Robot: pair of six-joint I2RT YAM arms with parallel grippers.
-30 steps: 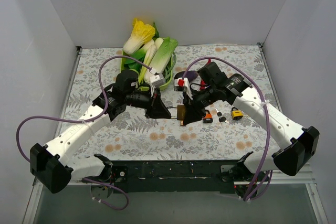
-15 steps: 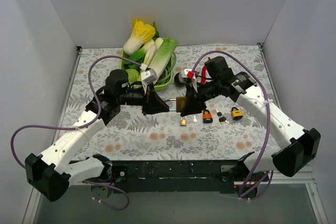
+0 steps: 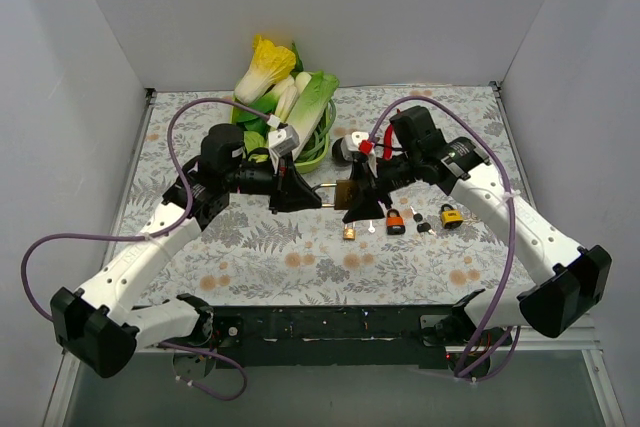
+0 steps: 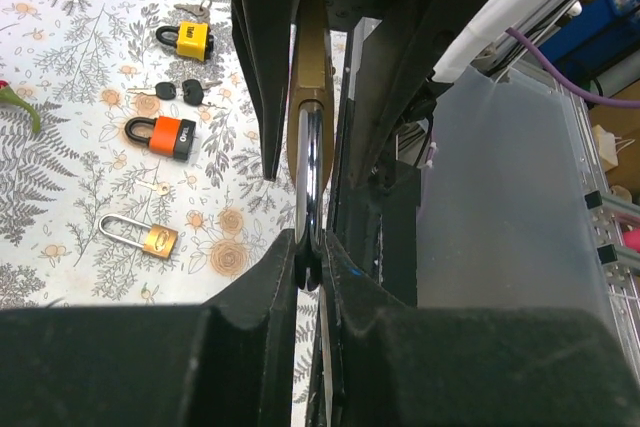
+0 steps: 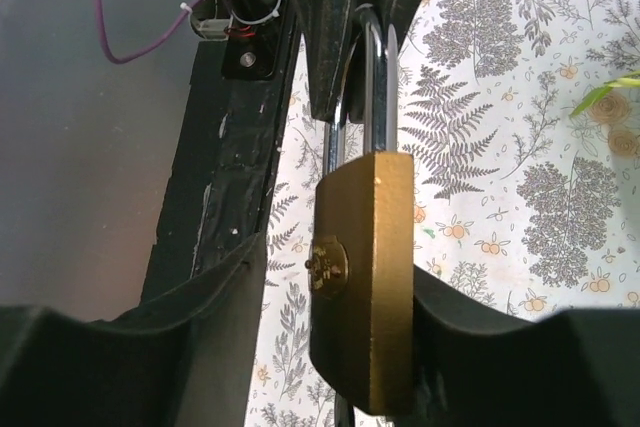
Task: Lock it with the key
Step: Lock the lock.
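Up went the brass padlock [image 3: 347, 193], a bit higher than before. Left gripper [image 4: 308, 247] squeezes its shiny loop [image 4: 310, 162] tight. Right gripper [image 5: 340, 332] is open, loose around the body.

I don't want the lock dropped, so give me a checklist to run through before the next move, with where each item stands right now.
1. Left gripper shut on the shackle of the brass padlock: ok.
2. Right gripper loose around the padlock body: ok, its jaws stand apart, with a gap on one side.
3. Key in a gripper: not ok; the keys lie on the table beside the orange padlock.
4. Brass padlock held up off the table: ok.
5. Shackle pushed fully home in the body: cannot tell.
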